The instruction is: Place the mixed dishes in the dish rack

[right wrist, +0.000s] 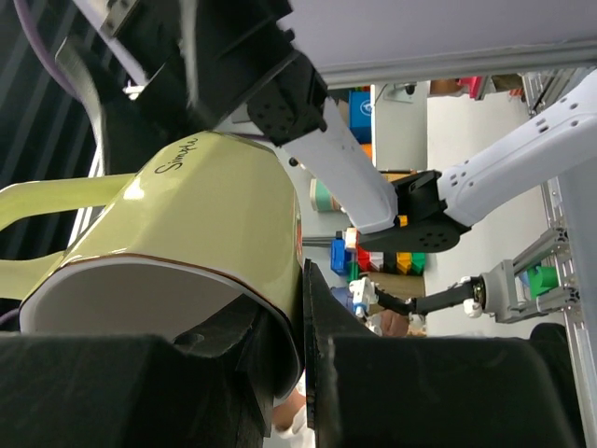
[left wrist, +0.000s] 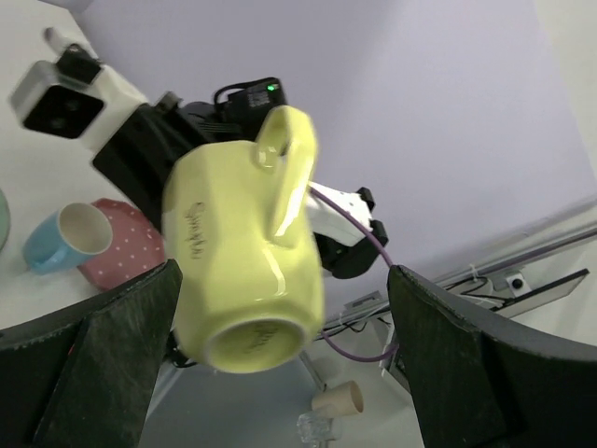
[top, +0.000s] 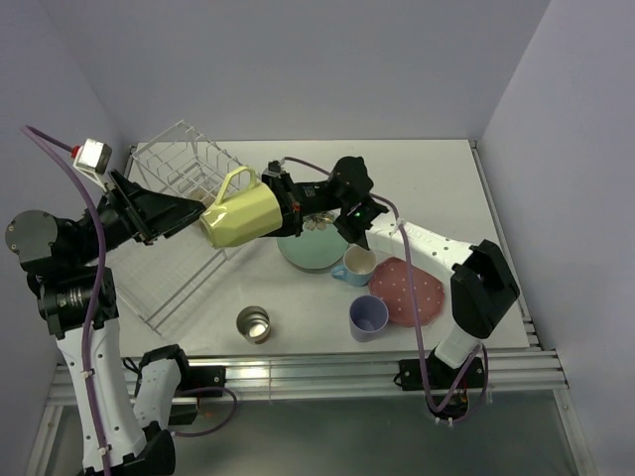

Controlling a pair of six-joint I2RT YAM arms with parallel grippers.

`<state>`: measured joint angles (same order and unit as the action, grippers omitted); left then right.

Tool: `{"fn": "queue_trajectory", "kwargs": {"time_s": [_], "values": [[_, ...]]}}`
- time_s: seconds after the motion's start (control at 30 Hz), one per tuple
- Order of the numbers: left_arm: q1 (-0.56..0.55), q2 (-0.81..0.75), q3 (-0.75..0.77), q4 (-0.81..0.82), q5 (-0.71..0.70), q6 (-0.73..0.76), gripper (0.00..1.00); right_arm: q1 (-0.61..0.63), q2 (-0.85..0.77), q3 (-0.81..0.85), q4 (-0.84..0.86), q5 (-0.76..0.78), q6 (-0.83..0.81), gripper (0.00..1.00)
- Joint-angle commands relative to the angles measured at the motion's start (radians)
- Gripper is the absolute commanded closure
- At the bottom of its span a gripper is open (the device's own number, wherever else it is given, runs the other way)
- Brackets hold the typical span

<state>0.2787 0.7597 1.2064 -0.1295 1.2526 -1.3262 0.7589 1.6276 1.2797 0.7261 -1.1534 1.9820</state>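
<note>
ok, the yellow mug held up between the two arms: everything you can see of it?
The glossy yellow mug, ceramic by its look, has faceted sides, a loop handle, dark script lettering and a thin dark rim line. It hangs sideways in mid-air over the edge of the white wire dish rack, handle up. The right gripper pinches its rim wall, one finger inside. The open left gripper straddles its base, contact unclear.

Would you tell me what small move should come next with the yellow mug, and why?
I'd probably close the left gripper on the mug. Its jaws stand wide open on either side of the mug's body, while the right gripper pinches the rim and holds the mug in midair beside the rack. Only after that should the right one let go.
</note>
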Motion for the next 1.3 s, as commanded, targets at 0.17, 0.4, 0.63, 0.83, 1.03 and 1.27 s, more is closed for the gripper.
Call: {"fn": "queue_trajectory", "kwargs": {"time_s": [0.17,0.4,0.63,0.83,1.03,1.27], "values": [[-0.041,-0.003,0.005,0.144,0.025,-0.070,0.01,0.020,0.061,0.165,0.150,0.052,0.166,1.00],[-0.041,0.004,0.047,-0.036,0.010,0.077,0.01,0.042,0.049,0.171,0.132,0.127,0.248,1.00],[-0.047,0.018,0.071,-0.099,0.019,0.140,0.01,0.049,0.008,0.208,-0.155,0.179,0.123,1.00],[-0.059,0.012,0.070,-0.074,0.021,0.131,0.01,0.049,-0.021,0.147,-0.227,0.227,0.112,1.00],[-0.059,0.003,0.067,-0.071,0.018,0.128,0.01,0.049,-0.025,0.148,-0.327,0.258,0.054,1.00],[-0.061,0.006,0.079,-0.068,0.021,0.125,0.01,0.053,-0.012,0.179,-0.421,0.281,-0.012,1.00]]}}
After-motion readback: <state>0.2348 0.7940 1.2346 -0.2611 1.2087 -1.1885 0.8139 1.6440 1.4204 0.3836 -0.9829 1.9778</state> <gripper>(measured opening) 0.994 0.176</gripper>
